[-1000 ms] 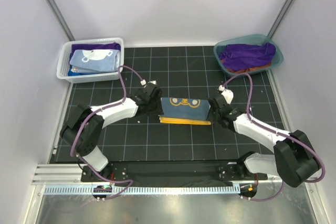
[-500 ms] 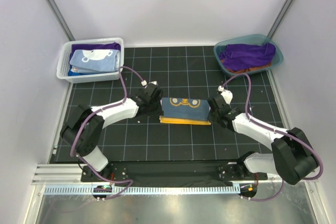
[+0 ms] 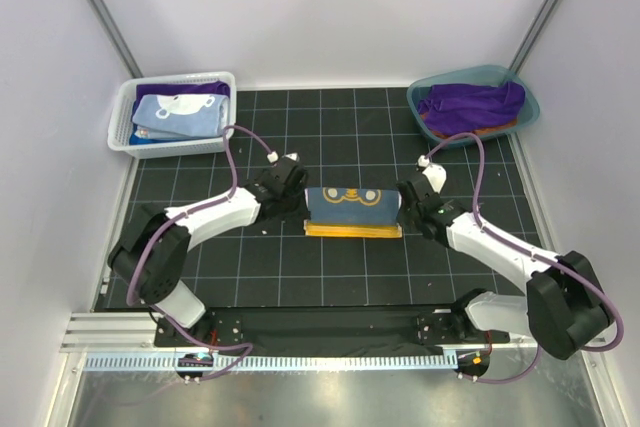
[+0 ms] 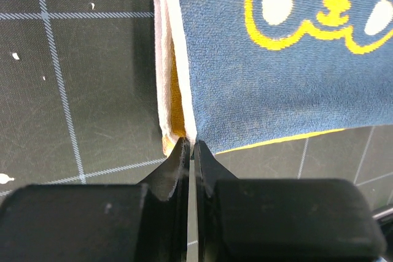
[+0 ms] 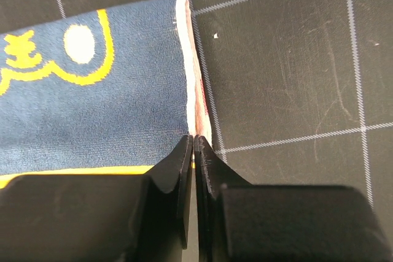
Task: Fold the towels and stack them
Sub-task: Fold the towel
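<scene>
Navy and yellow-orange terry towel (image 3: 352, 207), folded into a flat band, lies at the middle of the black gridded table (image 3: 350, 267).
Left hand (image 4: 190, 145) is clenched on the band's left end, where white and orange layers show; right hand (image 5: 193, 140) is clenched on its white-edged right end. White mesh basket (image 3: 170, 146) at the far left corner holds a folded light blue printed towel (image 3: 180, 112) over a purple towel (image 3: 205, 88); teal plastic tub (image 3: 533, 107) at the far right corner holds a crumpled purple cloth (image 3: 470, 102).
</scene>
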Robot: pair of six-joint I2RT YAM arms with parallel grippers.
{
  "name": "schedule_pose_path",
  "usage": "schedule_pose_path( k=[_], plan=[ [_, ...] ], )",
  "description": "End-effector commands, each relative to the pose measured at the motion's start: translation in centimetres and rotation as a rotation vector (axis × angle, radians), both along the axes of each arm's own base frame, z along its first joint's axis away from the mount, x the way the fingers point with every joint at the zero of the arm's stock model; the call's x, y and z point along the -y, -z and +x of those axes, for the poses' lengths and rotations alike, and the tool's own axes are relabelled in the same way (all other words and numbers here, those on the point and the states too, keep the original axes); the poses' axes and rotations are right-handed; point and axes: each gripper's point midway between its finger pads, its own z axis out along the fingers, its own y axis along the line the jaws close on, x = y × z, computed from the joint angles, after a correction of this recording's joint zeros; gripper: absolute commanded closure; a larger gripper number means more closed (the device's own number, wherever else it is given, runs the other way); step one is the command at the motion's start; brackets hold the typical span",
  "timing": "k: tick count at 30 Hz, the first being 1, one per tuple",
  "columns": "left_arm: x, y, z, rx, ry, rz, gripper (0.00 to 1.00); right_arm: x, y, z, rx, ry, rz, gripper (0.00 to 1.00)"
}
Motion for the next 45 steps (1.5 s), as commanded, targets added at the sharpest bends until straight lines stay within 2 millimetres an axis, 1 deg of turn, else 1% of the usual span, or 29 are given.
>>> schedule_pose_path(
  k=[1,4,9,12,13,16,17,19,20,22,23,24,25,28,29,30,31,32,33,35,37,38,39,40,41,42,43,44,45],
  plan=[
    [0.9,-3.1,0.4,0.047,0.01,-0.059,0.94,0.2,-2.1,0.9,0.055,0.019,-0.009,0.89],
    [0.9,-3.3,0.0,0.045,0.016,-0.067,0.94,0.5,-2.1,0.7,0.055,0.025,-0.014,0.89],
    [1.1,-2.6,-0.8,0.024,0.029,-0.066,0.95,0.7,-1.8,0.3,0.047,0.029,-0.016,0.89],
    [1.2,-1.5,-1.6,0.009,0.034,-0.062,0.95,0.5,-1.0,0.0,0.034,0.022,-0.006,0.89],
    [1.2,-0.9,-2.2,-0.013,0.043,-0.069,0.95,0.6,-0.2,-0.3,0.017,0.022,-0.011,0.89],
    [1.1,0.5,-2.7,-0.04,0.044,-0.064,0.95,0.5,1.0,-0.8,-0.007,0.012,-0.006,0.89],
    [1.1,1.0,-2.8,-0.047,0.041,-0.063,0.93,0.4,1.4,-0.9,-0.015,0.007,-0.002,0.88],
    [1.1,1.1,-2.8,-0.044,0.039,-0.062,0.9,0.3,1.5,-1.0,-0.019,0.001,0.004,0.87],
    [1.0,1.2,-2.8,-0.044,0.038,-0.06,0.88,0.3,1.6,-1.1,-0.021,-0.002,0.006,0.84],
    [1.0,1.0,-2.9,-0.04,0.042,-0.065,0.73,0.4,1.6,-1.3,-0.024,-0.012,-0.002,0.77],
    [0.9,0.9,-3.0,-0.038,0.044,-0.062,0.68,0.6,1.4,-1.4,-0.023,-0.009,-0.007,0.7],
    [0.8,0.4,-2.9,-0.025,0.046,-0.066,0.59,0.7,1.2,-1.5,-0.021,-0.013,-0.014,0.66],
    [0.7,0.3,-3.0,-0.022,0.05,-0.063,0.57,0.8,0.9,-1.5,-0.014,-0.011,-0.018,0.61],
    [0.4,-1.1,-3.0,0.005,0.057,-0.059,0.55,1.2,-0.7,-1.6,0.012,-0.01,-0.024,0.57],
    [0.2,-1.3,-3.2,0.002,0.061,-0.053,0.54,1.4,-1.5,-1.8,0.02,-0.009,-0.023,0.57],
    [0.3,-1.8,-3.1,0.009,0.062,-0.058,0.54,1.2,-2.5,-1.5,0.039,-0.011,-0.012,0.57],
    [-0.2,-2.3,-2.7,0.03,0.045,-0.041,0.54,1.2,-3.0,-1.5,0.045,-0.016,-0.006,0.59],
    [-0.3,-2.6,-2.5,0.044,0.039,-0.038,0.53,0.7,-3.5,-1.5,0.05,-0.03,0.017,0.6],
    [-0.1,-3.2,-2.2,0.056,0.037,-0.045,0.52,0.1,-4.7,-1.0,0.074,-0.042,0.045,0.61],
    [0.2,-3.5,-1.8,0.062,0.041,-0.05,0.51,-1.4,-5.5,-0.6,0.084,-0.08,0.097,0.66],
    [0.8,-3.3,-1.2,0.052,0.051,-0.052,0.5,-2.7,-5.6,0.3,0.074,-0.107,0.124,0.71],
    [1.0,-3.3,-1.0,0.048,0.053,-0.054,0.5,-3.5,-5.3,0.4,0.059,-0.123,0.129,0.73],
    [1.2,-3.1,-0.8,0.043,0.055,-0.056,0.5,-4.4,-5.5,0.7,0.054,-0.145,0.148,0.73],
    [1.4,-3.1,-0.3,0.049,0.048,-0.065,0.5,-5.2,-4.8,1.2,0.041,-0.157,0.153,0.75],
    [1.8,-2.4,-0.5,0.017,0.06,-0.079,0.52,-5.8,-4.5,1.4,0.033,-0.166,0.165,0.76],
    [2.1,-2.3,-0.4,0.011,0.066,-0.086,0.52,-6.6,-4.2,1.3,0.016,-0.189,0.181,0.77],
    [2.3,-2.1,-0.4,0.005,0.072,-0.093,0.53,-7.2,-3.3,1.6,0.002,-0.195,0.185,0.78],
    [2.4,-1.6,-0.5,-0.006,0.073,-0.09,0.53,-7.5,-2.9,1.5,-0.006,-0.202,0.193,0.79],
    [2.3,-0.7,-0.7,-0.026,0.075,-0.079,0.55,-7.6,-1.7,1.0,-0.032,-0.204,0.196,0.79]
  ],
)
